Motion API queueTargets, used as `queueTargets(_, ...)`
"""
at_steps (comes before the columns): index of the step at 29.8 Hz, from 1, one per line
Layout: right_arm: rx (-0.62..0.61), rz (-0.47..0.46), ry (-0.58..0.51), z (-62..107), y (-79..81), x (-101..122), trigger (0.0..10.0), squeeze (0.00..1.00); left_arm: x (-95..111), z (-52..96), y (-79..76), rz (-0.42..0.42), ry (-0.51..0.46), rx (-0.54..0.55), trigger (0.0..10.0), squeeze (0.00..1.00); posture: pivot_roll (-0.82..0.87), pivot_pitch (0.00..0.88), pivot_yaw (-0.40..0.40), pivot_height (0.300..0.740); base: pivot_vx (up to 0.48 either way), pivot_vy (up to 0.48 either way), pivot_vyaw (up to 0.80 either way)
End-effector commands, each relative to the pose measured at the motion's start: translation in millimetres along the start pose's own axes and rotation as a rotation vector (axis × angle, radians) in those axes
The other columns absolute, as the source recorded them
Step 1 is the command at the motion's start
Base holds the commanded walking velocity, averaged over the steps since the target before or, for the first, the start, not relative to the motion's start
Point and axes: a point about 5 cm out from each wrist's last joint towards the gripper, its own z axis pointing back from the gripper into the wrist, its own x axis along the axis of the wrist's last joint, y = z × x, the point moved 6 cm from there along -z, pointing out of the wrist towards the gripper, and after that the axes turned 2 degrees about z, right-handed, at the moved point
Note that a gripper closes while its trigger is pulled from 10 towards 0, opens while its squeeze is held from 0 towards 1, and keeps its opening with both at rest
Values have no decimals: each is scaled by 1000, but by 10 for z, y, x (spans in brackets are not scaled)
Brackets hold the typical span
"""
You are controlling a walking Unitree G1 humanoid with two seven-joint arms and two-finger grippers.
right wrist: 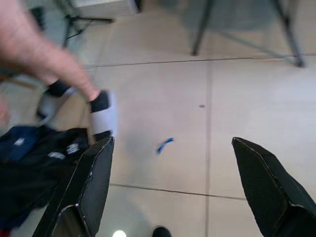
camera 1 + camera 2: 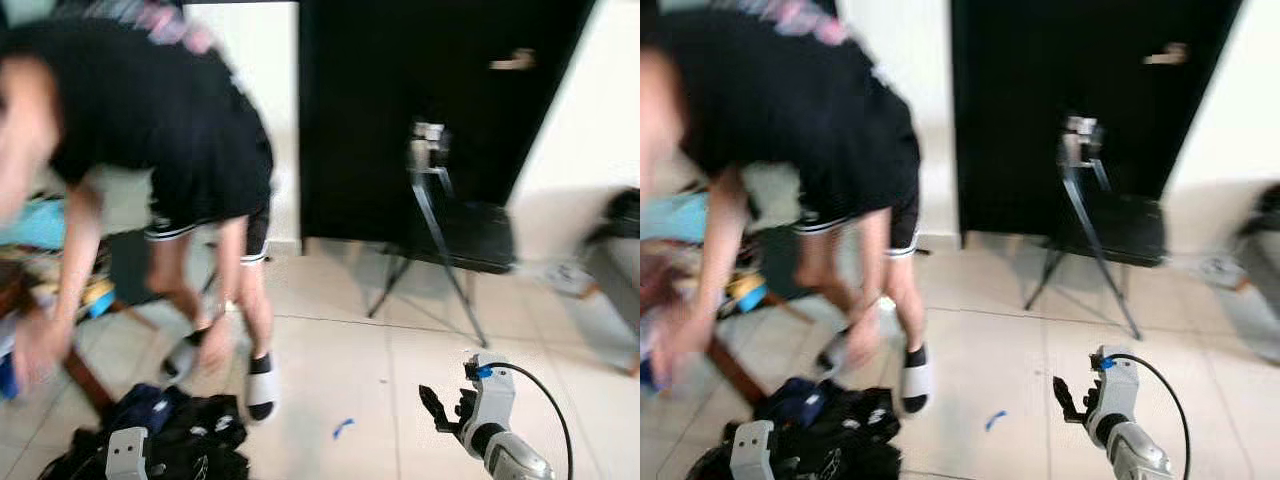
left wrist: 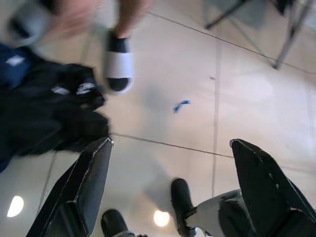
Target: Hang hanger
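My left gripper [image 3: 170, 143] is open, its two black fingers spread wide above the tiled floor beside a pile of dark clothes [image 2: 170, 430]. Its white wrist [image 2: 127, 452] sits low over that pile. My right gripper [image 2: 436, 405] hangs low on the right over bare tile, also open with nothing between its fingers [image 1: 94, 173]. A person [image 2: 150, 120] in a black shirt and shorts bends forward at the left, one hand [image 2: 35, 345] reaching down towards cluttered things there. The picture is blurred.
A small blue scrap [image 2: 343, 428] lies on the tiles between my arms. A folding chair [image 2: 430, 230] stands before a black door [image 2: 430, 100]. A wooden leg [image 2: 85, 375] slants at the left, and grey furniture [image 2: 610, 290] sits at the right edge.
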Motion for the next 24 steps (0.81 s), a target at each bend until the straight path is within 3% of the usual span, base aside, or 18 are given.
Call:
queueTargets(1, 1, -9, -1, -15, 26, 4, 10000, 0, -24, 17, -12, -11, 4, -11, 10000, 0, -105, 49, 20, 736, 0, 0, -800)
queueTargets(18, -25, -19, -4, 4, -48, 17, 10000, 0, -88, 115, -106, -9, -45, -46, 10000, 0, -110, 63, 11, 736, 0, 0, -800)
queueTargets(24, -48, -24, -9, 9, -83, 24, 10000, 0, -5, 52, -96, -9, -48, -44, 10000, 0, -115, 66, 12, 736, 0, 0, -800)
